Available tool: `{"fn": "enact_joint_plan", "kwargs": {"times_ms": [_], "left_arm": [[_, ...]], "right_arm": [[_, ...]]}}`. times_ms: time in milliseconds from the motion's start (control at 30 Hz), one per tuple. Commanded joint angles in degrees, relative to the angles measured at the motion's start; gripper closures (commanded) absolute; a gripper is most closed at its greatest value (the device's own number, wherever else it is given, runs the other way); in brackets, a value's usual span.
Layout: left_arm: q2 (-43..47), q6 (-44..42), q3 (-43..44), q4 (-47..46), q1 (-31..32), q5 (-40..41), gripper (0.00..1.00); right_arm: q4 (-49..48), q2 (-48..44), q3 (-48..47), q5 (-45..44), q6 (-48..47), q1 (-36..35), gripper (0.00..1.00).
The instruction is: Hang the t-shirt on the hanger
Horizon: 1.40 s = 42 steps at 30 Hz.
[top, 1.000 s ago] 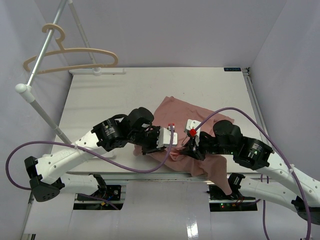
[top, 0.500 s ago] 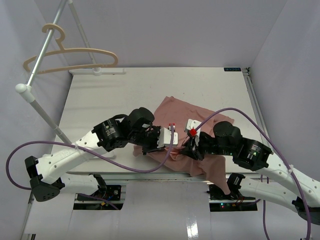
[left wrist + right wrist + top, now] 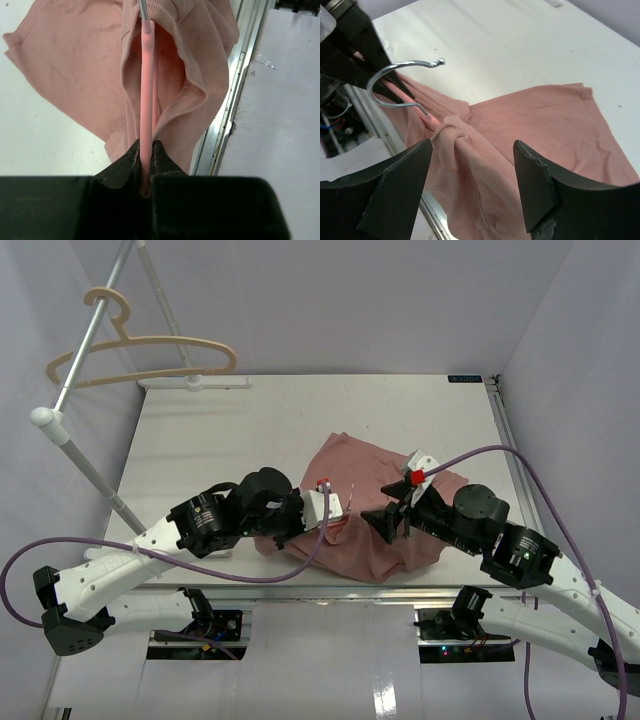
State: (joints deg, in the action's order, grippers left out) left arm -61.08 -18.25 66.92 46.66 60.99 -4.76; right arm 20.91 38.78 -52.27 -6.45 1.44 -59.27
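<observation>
Both wrist views show left pincer (image 3: 146, 150) clamped on hanger (image 3: 146, 90); right pincer (image 3: 472, 155) gapes empty.

Top cam looks down over the whole surface (image 3: 230, 430) from behind. Wrist cams peek close past left hand (image 3: 146, 150) and right hand (image 3: 472, 150), all three catching the t-shirt (image 3: 365, 465).

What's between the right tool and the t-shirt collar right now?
Nothing visible. The open right tool sits just above the bunched collar of the t-shirt. The metal hook of the hanger pokes out of that collar to one side; the left tool grips the hanger.
</observation>
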Motion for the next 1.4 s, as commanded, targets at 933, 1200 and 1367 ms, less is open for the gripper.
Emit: {"fn": "enact_joint_plan", "kwargs": {"times_ms": [933, 1200, 1367], "left_arm": [[3.02, 12.68, 5.51, -1.03, 0.18, 11.71, 1.0], [3.58, 12.71, 5.24, -2.52, 0.18, 10.84, 1.0], [4.09, 11.58, 5.0, -2.13, 0.18, 11.08, 1.0]], "right_arm": [[-11.95, 2.39, 9.29, -31.67, 12.96, -0.02, 0.49], [-14.46, 3.74, 9.91, -30.5, 12.36, 0.13, 0.69], [-13.27, 3.2, 9.32, -32.58, 11.7, 0.62, 0.92]]}}
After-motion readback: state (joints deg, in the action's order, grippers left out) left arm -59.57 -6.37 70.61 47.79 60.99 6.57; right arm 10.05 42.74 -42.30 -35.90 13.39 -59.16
